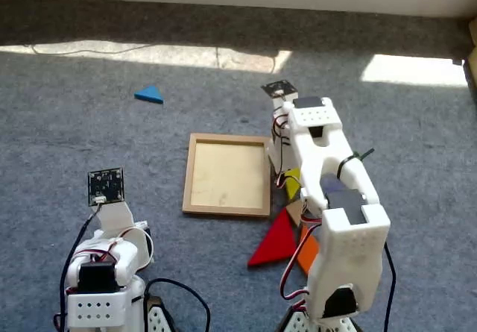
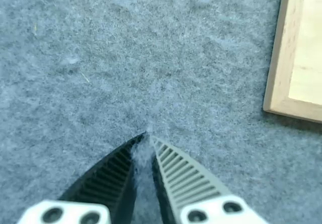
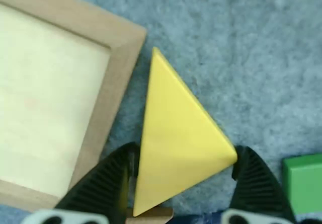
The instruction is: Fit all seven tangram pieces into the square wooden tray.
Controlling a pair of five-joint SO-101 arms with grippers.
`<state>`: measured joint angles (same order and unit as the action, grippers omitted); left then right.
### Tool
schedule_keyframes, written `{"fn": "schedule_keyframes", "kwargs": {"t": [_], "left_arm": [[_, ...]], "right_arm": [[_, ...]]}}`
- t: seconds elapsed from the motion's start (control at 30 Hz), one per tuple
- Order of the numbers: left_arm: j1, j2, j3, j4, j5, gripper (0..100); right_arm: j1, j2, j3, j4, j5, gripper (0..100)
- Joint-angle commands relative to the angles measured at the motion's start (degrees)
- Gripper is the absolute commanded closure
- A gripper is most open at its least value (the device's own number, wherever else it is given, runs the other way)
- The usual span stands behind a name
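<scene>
The square wooden tray [image 1: 189, 175] lies empty on the grey carpet. My right gripper [image 3: 183, 183] is closing on a yellow triangle [image 3: 173, 138], one finger on its long edge and the other on its corner, just beside the tray's rim [image 3: 118, 88]. In the high view the yellow triangle [image 1: 292, 183] peeks out under the right arm [image 1: 320, 145]. A red triangle [image 1: 277, 240], an orange piece [image 1: 307, 251] and a brown piece [image 1: 296, 211] lie close together right of the tray. A blue triangle [image 1: 150, 94] lies far off to the back left. My left gripper [image 2: 149, 137] is shut over bare carpet.
A green piece [image 3: 302, 181] lies by the right finger. A corner of the tray [image 2: 279, 73] lies apart from the left gripper. The left arm [image 1: 104, 268] is folded at the front left. Sunlit patches and a thin cable cross the carpet at the back.
</scene>
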<state>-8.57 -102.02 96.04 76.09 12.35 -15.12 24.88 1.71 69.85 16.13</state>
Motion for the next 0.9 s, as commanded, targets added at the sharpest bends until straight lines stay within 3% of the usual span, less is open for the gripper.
{"fn": "schedule_keyframes", "kwargs": {"t": [0.0,0.3,0.63,0.77,0.87], "left_arm": [[0.8,-0.9,1.1,0.3,-0.4,100],[0.8,-0.9,1.1,0.3,-0.4,100],[0.8,-0.9,1.1,0.3,-0.4,100],[0.8,-0.9,1.1,0.3,-0.4,100],[0.8,-0.9,1.1,0.3,-0.4,100]], "right_arm": [[0.9,-7.9,1.3,-1.0,1.0,80.3],[-4.1,-16.7,6.6,-1.0,0.6,80.3],[-14.4,-21.4,6.6,-1.2,-3.3,80.3],[-10.7,-21.3,6.4,-2.4,-3.5,78.6],[-5.7,-21.2,6.5,-5.1,-3.3,70.3]]}}
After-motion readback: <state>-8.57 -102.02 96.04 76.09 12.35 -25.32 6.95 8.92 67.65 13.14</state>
